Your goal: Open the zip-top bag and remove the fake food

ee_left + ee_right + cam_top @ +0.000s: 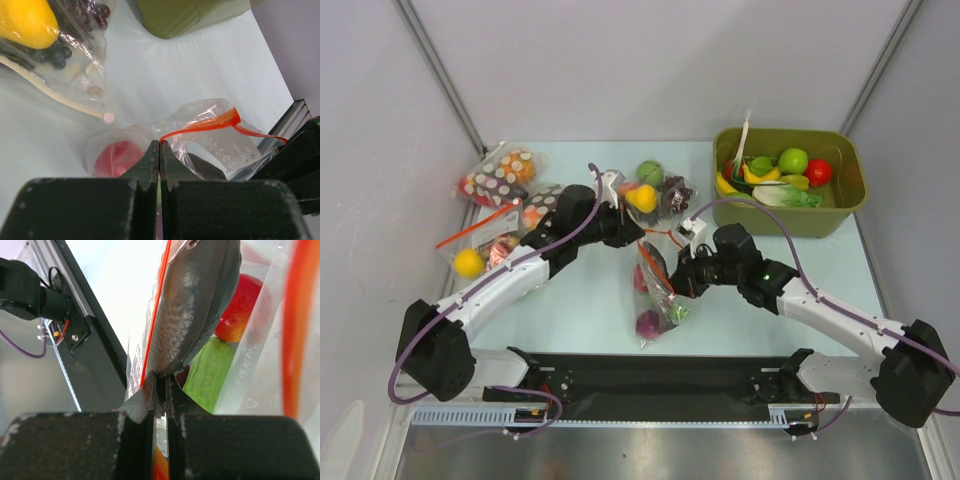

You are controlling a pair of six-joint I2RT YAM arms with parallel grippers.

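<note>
At centre of table [570,310] between arms, zip-top bag [658,295] with fake food [210,372] inside, zip strip [210,122] pinched in closed left gripper [159,152], opposite lip clamped in closed right gripper [161,390], possibly grey fish [192,305] tail too.

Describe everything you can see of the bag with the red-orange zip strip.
The bag is crinkly clear plastic with a thin red-orange zip strip along its mouth. It sits between the left gripper and the right gripper, both shut on its film. Inside are a red ball, a green piece, a purple piece and a grey fish.
</note>
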